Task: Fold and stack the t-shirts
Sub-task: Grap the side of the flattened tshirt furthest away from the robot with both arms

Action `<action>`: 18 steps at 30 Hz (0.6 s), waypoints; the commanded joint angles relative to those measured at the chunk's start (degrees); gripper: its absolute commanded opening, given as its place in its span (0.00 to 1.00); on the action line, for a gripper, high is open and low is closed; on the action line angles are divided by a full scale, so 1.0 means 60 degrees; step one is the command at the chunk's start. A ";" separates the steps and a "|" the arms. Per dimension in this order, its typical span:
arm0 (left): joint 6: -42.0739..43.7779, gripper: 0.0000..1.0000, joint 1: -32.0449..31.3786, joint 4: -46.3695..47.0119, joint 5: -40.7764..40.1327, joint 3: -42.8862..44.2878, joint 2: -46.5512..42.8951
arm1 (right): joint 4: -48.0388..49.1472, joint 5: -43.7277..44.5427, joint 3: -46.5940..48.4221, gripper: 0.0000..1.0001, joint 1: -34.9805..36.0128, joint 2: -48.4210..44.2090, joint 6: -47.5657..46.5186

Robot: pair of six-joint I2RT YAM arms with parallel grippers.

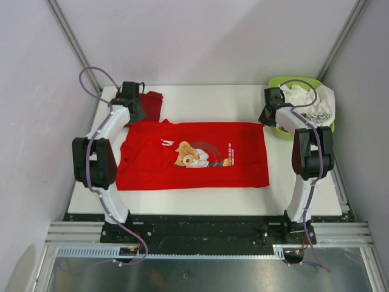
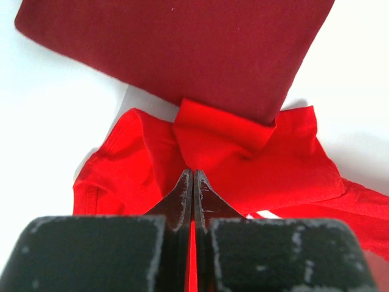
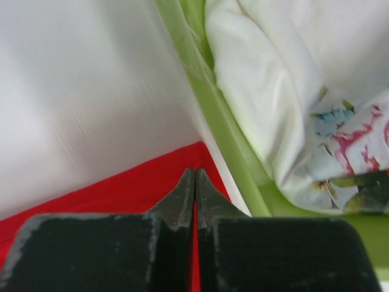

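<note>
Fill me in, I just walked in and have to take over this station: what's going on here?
A bright red t-shirt with a bear print lies partly folded on the table. The left hand is shut at its far left corner, where the cloth puckers, beside a folded dark red t-shirt. The right hand is shut at the far right corner, next to a green basket of pale cloth. The bright red t-shirt is not yet fully folded.

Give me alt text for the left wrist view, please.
The left gripper is closed, its tips on a puckered fold of the bright red t-shirt. Beyond it the darker red t-shirt lies flat on the white table.
</note>
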 commanded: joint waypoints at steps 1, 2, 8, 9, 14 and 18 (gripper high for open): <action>-0.0189 0.00 0.0183 0.0178 0.0013 -0.0549 -0.1220 | -0.0112 0.0019 -0.0500 0.00 -0.0030 -0.0936 0.0045; -0.0241 0.00 0.0209 0.0174 0.0010 -0.0733 -0.1382 | -0.0153 0.0029 -0.0605 0.00 -0.0022 -0.1037 0.0056; -0.0624 0.00 0.0222 0.0171 0.0130 -0.1993 -0.2169 | -0.0406 0.0203 -0.1119 0.00 0.0155 -0.1499 0.0134; -0.0650 0.00 0.0221 0.0178 0.0120 -0.2217 -0.2318 | -0.0440 0.0261 -0.1215 0.00 0.0202 -0.1575 0.0137; -0.0727 0.00 0.0223 0.0187 0.0044 -0.3094 -0.2881 | -0.0509 0.0340 -0.1865 0.00 0.0322 -0.1927 0.0278; -0.0657 0.00 0.0229 0.0186 0.0026 -0.3481 -0.3239 | -0.0432 0.0395 -0.2469 0.00 0.0390 -0.2274 0.0366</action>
